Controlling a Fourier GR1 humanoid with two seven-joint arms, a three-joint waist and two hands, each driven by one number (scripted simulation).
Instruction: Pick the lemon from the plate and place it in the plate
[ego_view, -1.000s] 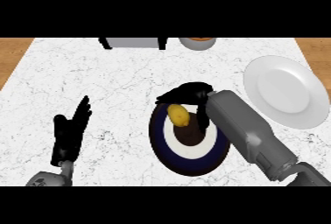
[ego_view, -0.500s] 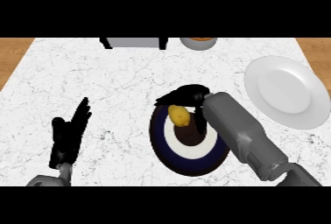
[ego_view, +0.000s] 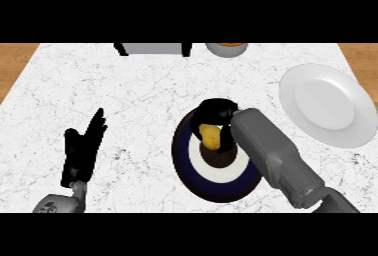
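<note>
While the robot's right hand (ego_view: 215, 111) bends over the far rim of the dark navy round plate with a white ring and brown centre (ego_view: 193, 172) near the middle of the frame, its black fingers curl down around the yellow oval lemon (ego_view: 212, 137), which shows just below the hand and over the white ring of that plate. Whether the lemon touches the plate's surface or hangs a little above it cannot be told from this view. The grey right forearm (ego_view: 273, 150) runs from the lower right of the frame up to the hand and covers the right part of the dark plate. At the right edge of the frame lies a plain white round plate (ego_view: 328, 110), well apart from the dark one and bearing nothing that shows. The robot's left hand (ego_view: 81, 150) sits at the lower left, open, its black fingers straight and pointing toward the top of the frame, resting above the white marbled counter top (ego_view: 96, 80) and holding nothing. Along the upper edge of the counter, a light grey box-shaped object with black ends (ego_view: 153, 48) sits left of centre, and beside it to the right is a grey round bowl with an orange-brown inside (ego_view: 226, 49), only partly in view. Brown wooden surface (ego_view: 15, 57) shows past the counter at the upper left and upper right corners.
</note>
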